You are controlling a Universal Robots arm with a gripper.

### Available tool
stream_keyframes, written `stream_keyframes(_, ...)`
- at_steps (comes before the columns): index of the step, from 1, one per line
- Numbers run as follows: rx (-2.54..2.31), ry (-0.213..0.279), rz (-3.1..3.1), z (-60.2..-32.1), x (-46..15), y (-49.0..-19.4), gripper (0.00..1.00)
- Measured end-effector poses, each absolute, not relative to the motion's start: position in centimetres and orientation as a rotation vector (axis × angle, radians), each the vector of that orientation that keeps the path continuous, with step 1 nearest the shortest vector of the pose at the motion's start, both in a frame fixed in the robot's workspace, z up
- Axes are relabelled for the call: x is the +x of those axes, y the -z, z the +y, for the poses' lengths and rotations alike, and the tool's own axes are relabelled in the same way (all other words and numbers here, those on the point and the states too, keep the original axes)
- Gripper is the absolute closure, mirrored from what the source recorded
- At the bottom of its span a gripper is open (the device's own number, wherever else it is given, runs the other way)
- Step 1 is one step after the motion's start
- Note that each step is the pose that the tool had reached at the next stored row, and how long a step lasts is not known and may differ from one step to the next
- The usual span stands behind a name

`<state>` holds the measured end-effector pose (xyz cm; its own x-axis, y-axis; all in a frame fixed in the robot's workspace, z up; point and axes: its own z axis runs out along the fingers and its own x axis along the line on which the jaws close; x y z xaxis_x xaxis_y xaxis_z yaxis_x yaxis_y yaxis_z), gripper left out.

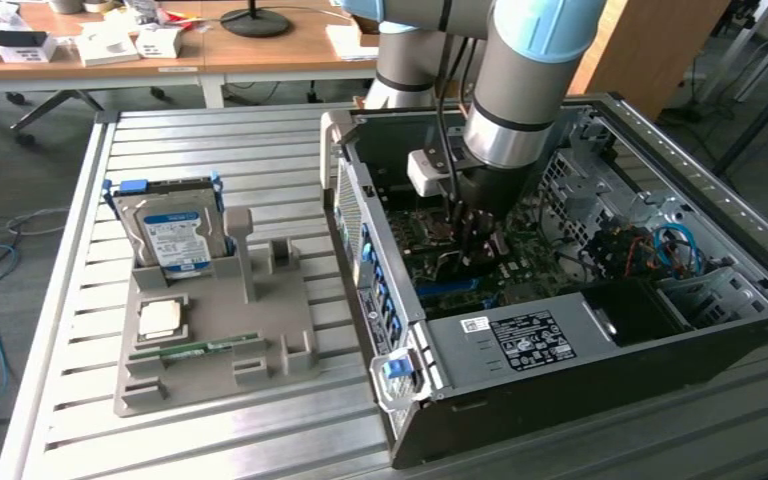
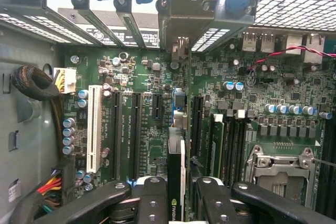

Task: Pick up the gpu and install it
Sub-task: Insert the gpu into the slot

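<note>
In the wrist view the gpu (image 2: 176,156) appears edge-on, a thin dark card with a green logo on its near end. My gripper (image 2: 179,184) is shut on it, one black finger on each side. The card runs over the green motherboard (image 2: 147,124), in line with a slot (image 2: 178,106) between the long black ones. Its silvery end bracket (image 2: 182,19) stands at the rear openings of the case. In the exterior view my gripper (image 1: 471,240) reaches down inside the open computer case (image 1: 518,340), just above the board. I cannot tell whether the card is seated in the slot.
On the slatted table at the exterior view's left, a grey holder (image 1: 211,345) carries a hard drive (image 1: 177,235), a processor chip (image 1: 160,318) and a green memory stick (image 1: 204,348). Inside the case are a white slot (image 2: 94,127), a processor socket (image 2: 278,166) and cable bundles (image 2: 31,85).
</note>
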<state>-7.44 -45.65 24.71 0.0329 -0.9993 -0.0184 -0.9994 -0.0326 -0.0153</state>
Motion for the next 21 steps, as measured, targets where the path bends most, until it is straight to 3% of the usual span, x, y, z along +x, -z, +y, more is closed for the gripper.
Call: stream_keyframes(21,-2.231,-0.004,2.178,-45.67,-7.44,-24.71,0.74)
